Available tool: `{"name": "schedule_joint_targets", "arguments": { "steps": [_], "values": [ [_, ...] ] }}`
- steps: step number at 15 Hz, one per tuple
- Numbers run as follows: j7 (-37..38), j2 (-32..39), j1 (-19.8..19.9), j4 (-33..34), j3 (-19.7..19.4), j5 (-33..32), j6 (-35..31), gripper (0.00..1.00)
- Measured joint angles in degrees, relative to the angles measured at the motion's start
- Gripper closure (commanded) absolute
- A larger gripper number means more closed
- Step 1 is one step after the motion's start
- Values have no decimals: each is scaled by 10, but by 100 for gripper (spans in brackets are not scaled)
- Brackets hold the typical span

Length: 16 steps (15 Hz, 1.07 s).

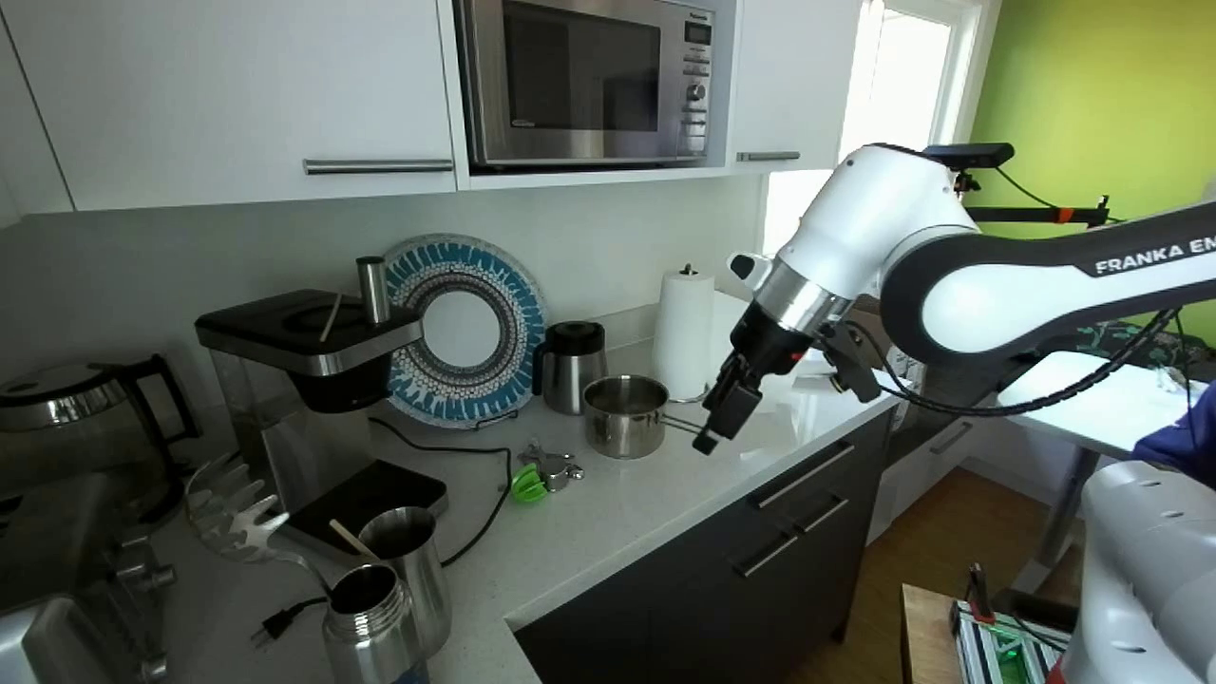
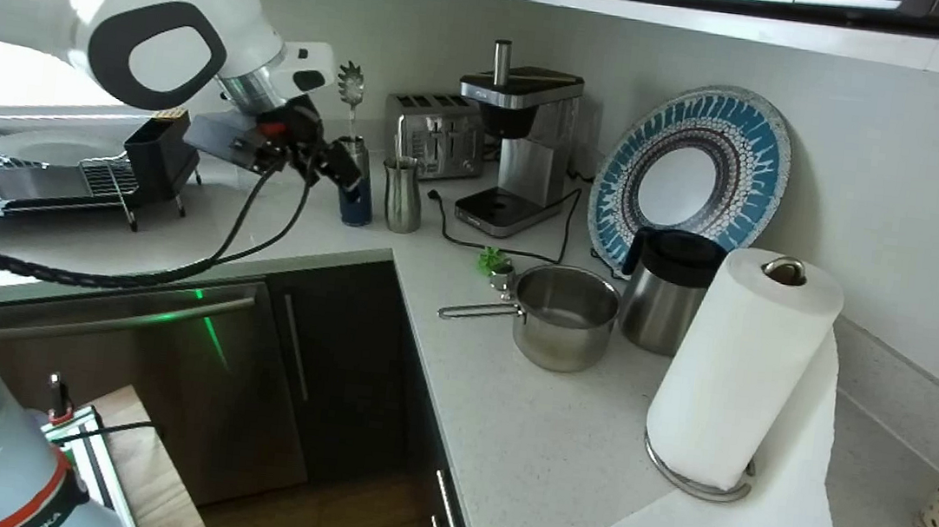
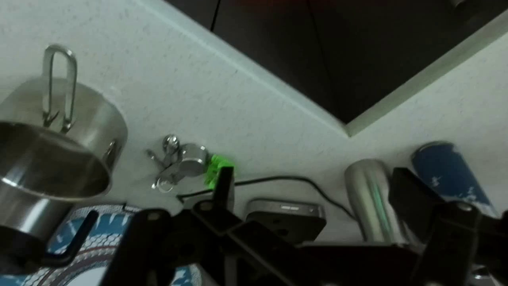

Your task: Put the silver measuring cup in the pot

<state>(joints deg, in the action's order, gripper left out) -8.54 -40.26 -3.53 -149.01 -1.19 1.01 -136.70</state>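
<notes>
well, the measuring cup (image 3: pixel 193 161) sits near the pot (image 2: pixel 564 336), pincer (image 3: pixel 314 172) spread.

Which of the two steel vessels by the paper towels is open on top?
The squat, long-handled pot; the taller jug beside it has a black lid.

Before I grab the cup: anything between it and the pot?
Yes: in the wrist view, small silver pieces lie by the cup, toward the pot, whose rim must be cleared too.
</notes>
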Motion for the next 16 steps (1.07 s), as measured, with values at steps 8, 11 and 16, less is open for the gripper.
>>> {"name": "schedule_joint_targets", "arguments": {
  "steps": [8,11,16],
  "values": [
    [-41,112,5,58,-71,13,-101,0],
    [-41,104,5,58,-68,13,-101,0],
    [-125,119,-18,68,-114,58,-75,0]
  ]
}}
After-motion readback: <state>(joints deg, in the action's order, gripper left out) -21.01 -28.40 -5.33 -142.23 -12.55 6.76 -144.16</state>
